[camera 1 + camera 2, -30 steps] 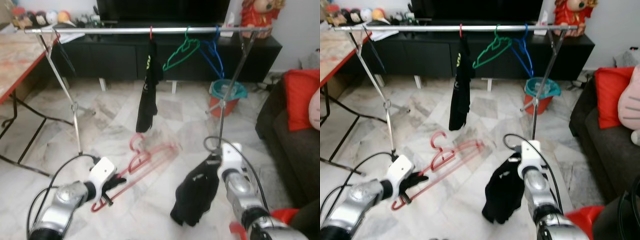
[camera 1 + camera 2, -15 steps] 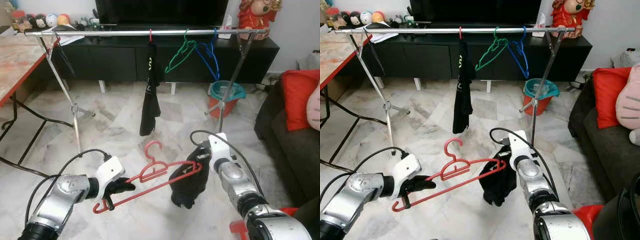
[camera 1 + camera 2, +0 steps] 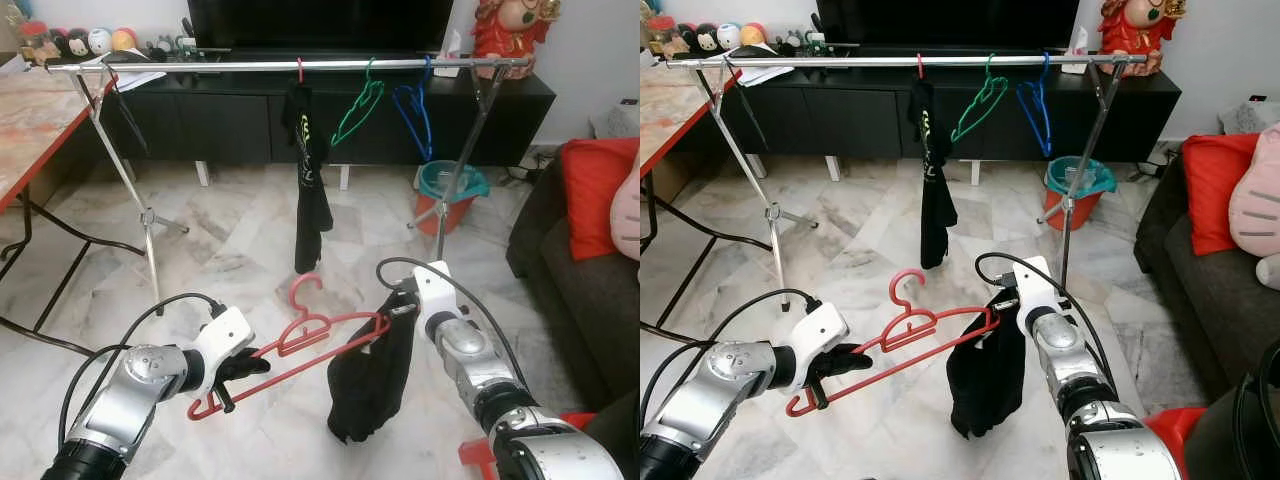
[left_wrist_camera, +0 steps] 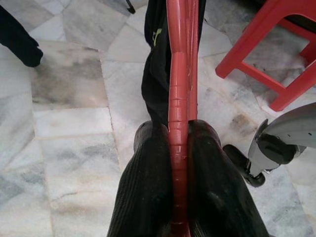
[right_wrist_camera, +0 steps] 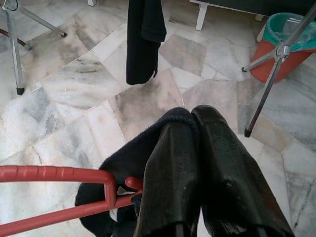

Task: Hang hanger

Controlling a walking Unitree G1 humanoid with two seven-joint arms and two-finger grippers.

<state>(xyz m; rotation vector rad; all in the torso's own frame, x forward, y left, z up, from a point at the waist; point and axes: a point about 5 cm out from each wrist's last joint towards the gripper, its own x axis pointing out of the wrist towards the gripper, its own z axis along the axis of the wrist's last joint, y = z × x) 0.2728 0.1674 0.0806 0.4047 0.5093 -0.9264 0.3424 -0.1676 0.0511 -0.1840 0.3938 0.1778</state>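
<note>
A red plastic hanger (image 3: 300,338) is held tilted above the floor, hook pointing up. My left gripper (image 3: 235,368) is shut on its lower left end; in the left wrist view the red bar (image 4: 178,148) runs between the black fingers. My right gripper (image 3: 395,305) is shut on a black garment (image 3: 365,385) at the hanger's right end, and the cloth droops below it. In the right wrist view the fingers (image 5: 173,163) pinch the black cloth beside the hanger's corner (image 5: 106,182). The silver clothes rail (image 3: 250,65) stands behind.
On the rail hang a black garment (image 3: 310,190) on a red hook, a green hanger (image 3: 355,105) and a blue hanger (image 3: 415,105). A teal-lined bucket (image 3: 450,190) sits by the rail's right leg. Sofa with red cushion (image 3: 600,200) right, table (image 3: 30,110) left.
The hanger has come up a little in my left gripper. My right gripper still holds the black garment, now at the hanger's right end, where it hangs long.
</note>
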